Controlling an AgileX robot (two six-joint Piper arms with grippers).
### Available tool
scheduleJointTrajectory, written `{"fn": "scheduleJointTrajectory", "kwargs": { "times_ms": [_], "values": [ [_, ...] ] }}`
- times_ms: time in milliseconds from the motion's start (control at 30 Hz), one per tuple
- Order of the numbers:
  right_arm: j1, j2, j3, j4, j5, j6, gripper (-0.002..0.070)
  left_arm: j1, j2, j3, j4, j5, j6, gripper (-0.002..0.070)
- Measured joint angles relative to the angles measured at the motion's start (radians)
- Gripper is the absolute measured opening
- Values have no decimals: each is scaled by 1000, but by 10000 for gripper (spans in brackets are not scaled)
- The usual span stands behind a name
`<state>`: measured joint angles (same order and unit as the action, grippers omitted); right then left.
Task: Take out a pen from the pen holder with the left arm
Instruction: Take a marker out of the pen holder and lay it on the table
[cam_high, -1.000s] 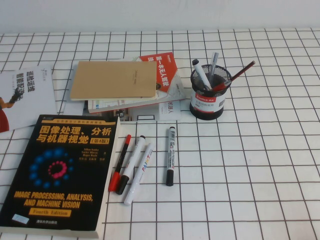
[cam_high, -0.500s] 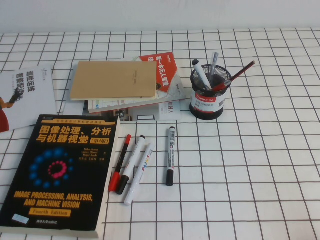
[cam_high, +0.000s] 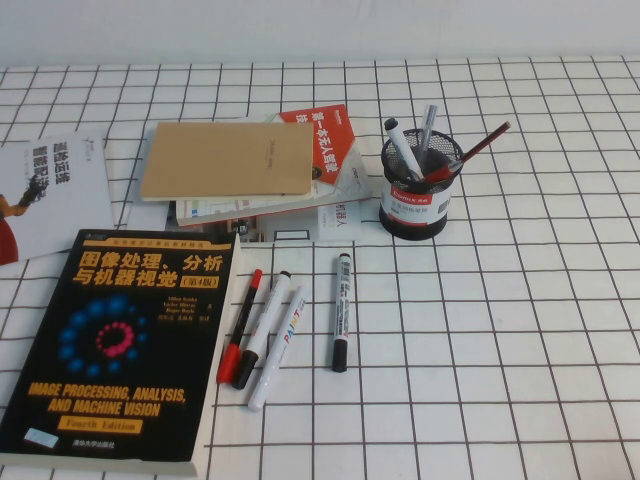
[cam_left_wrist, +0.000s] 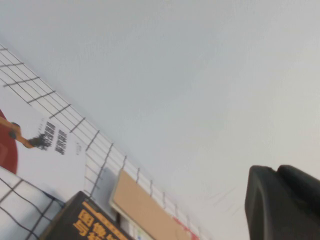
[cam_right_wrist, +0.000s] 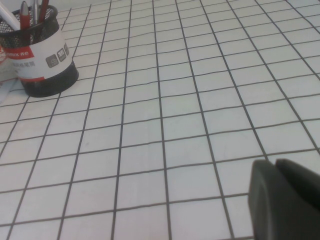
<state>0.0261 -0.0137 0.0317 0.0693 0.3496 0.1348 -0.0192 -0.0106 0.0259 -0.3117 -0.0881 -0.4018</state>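
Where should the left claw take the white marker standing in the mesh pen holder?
Grip the white marker on its black-capped upper end, coming down from above: it leans left, clear above the pen holder's rim. The left claw, shut, is raised beside the textbook; the right claw hangs over bare grid cloth right of the holder.

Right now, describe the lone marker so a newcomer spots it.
The left claw, shut, is raised left facing the wall; the right claw hangs over the table right of the black mesh holder, your landmark. In front of the holder, slightly left, one marker lies alone. The other three markers lie bunched beside the black book; this one touches no other pen.
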Motion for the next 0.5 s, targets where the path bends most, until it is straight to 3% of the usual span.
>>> {"fn": "scheduleJointTrajectory", "kwargs": {
  "times_ms": [233,400,500],
  "values": [
    [0,0,0,0,0,0,-16,0,0,0,-85,-51,-97,0],
    [0,0,0,0,0,0,-17,0,0,0,-82,-78,-103,0],
    [0,0,0,0,0,0,-17,0,0,-14,-23,-4,-98,0]
  ]
}}
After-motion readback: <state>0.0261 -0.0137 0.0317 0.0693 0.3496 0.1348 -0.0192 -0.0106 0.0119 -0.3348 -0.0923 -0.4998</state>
